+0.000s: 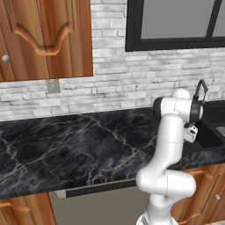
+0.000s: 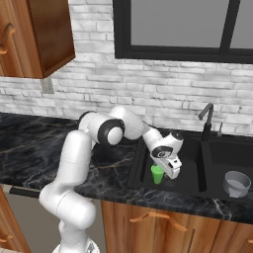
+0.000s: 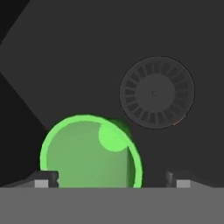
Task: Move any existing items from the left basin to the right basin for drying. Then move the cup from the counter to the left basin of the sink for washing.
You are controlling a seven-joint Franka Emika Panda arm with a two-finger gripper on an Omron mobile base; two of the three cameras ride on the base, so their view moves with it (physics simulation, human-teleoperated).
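Observation:
The green cup (image 2: 157,174) stands upright on the floor of the sink's left basin (image 2: 190,182). My gripper (image 2: 169,172) hangs just above and beside it, pointing down, open. In the hand view I look straight down into the cup (image 3: 89,153). The gripper (image 3: 113,180) has its fingertips (image 3: 46,179) spread wide on either side of the cup, not closed on it. The round drain (image 3: 156,92) lies beyond the cup. The black marble counter (image 1: 66,145) runs off to the left of the sink.
A grey bowl (image 2: 236,183) sits in the right basin. The black gooseneck faucet (image 2: 206,118) rises behind the divider between the basins. White brick wall and a dark window frame stand behind; wooden cabinets (image 1: 44,39) hang at upper left.

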